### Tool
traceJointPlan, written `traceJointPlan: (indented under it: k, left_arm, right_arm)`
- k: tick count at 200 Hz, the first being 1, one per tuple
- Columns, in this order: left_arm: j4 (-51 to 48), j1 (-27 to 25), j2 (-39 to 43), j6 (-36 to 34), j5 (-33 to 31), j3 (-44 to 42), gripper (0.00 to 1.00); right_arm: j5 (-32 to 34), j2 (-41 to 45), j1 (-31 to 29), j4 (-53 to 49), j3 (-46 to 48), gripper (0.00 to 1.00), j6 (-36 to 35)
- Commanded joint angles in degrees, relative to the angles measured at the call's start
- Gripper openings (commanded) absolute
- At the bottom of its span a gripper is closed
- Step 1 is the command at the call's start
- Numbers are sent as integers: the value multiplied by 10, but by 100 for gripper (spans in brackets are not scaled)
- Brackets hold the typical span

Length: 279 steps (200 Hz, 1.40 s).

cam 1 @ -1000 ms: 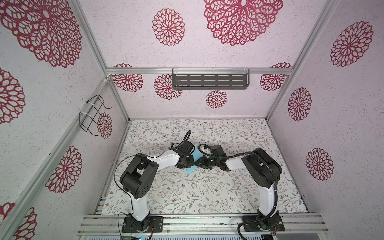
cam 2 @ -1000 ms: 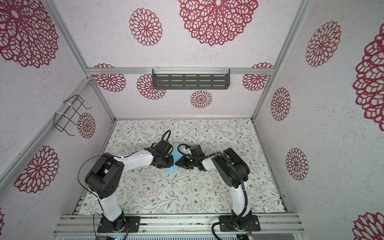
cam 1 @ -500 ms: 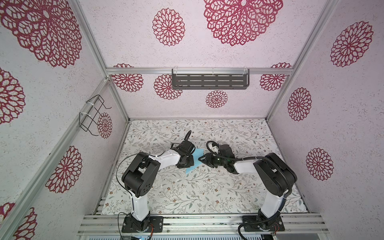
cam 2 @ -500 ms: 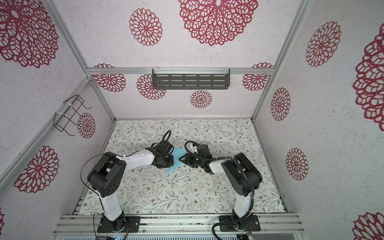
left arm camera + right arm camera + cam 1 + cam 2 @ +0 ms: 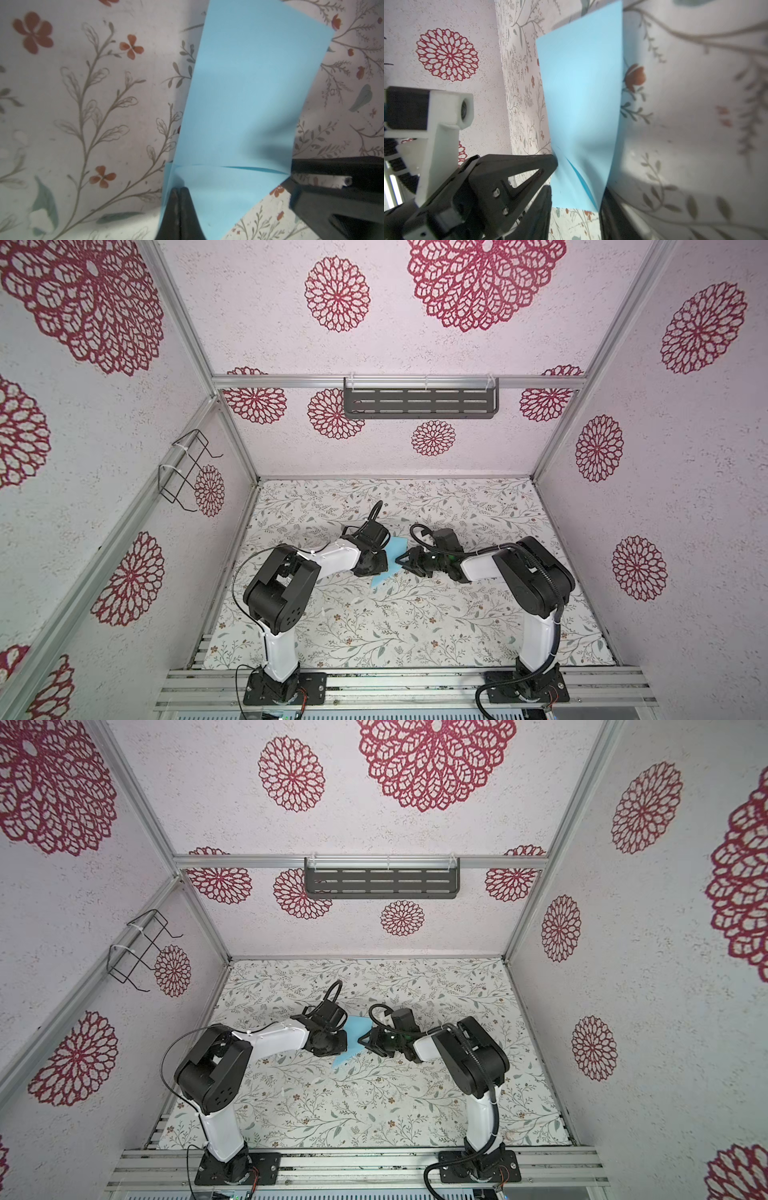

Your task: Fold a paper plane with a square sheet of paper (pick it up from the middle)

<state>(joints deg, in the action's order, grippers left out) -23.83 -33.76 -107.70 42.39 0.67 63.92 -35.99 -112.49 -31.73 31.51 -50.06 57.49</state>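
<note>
Paper (image 5: 245, 93), judged light, limp and crease-prone, is pinched at one edge by the clenched left gripper (image 5: 178, 199) and straddled by the parted right gripper (image 5: 404, 563); edge holds advised.

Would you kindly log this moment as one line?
left gripper: shut on paper sheet | right gripper: open, straddling sheet | stage: folding unfinished

The square sheet of paper (image 5: 245, 93), light-blue, is folded double. One edge is pinched in the left gripper (image 5: 178, 195), its far corner at the right gripper (image 5: 403, 563).
</note>
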Motion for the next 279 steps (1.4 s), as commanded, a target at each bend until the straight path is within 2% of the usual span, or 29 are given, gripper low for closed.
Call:
traceJointPlan:
  k: [1, 19, 43, 83, 128, 162, 197, 221, 247, 279]
  left_arm:
    - [20, 6, -5, -6, 16, -19, 3]
    - [34, 10, -2, -6, 26, -24, 4]
    - [50, 14, 1, -8, 38, -31, 5]
    - [74, 16, 28, -22, 46, -39, 10]
    - [161, 14, 99, -44, 60, -81, 27]
    - [279, 5, 145, -94, 60, -160, 47]
    - [376, -9, 152, -154, 83, -216, 58]
    - [446, -23, 146, -199, 94, -246, 59]
    - [472, -35, 136, -243, 101, -252, 57]
    - [535, -35, 94, -292, 95, -263, 56]
  right_arm:
    - [-31, -17, -8, 54, -7, 39, 47]
    - [-37, -24, -12, 87, -7, 36, 73]
    - [-28, -29, -17, 79, -14, 31, 77]
    - [19, -19, -17, 27, -18, 14, 56]
    - [51, -8, -21, -21, -40, 6, 42]
    - [90, 17, -25, -53, -40, 5, 45]
    - [122, 45, -28, -63, -28, 4, 67]
    - [139, 58, -31, -72, -23, 3, 85]
    - [145, 63, -34, -82, -22, 3, 99]
    - [142, 61, -35, -94, -35, 3, 101]
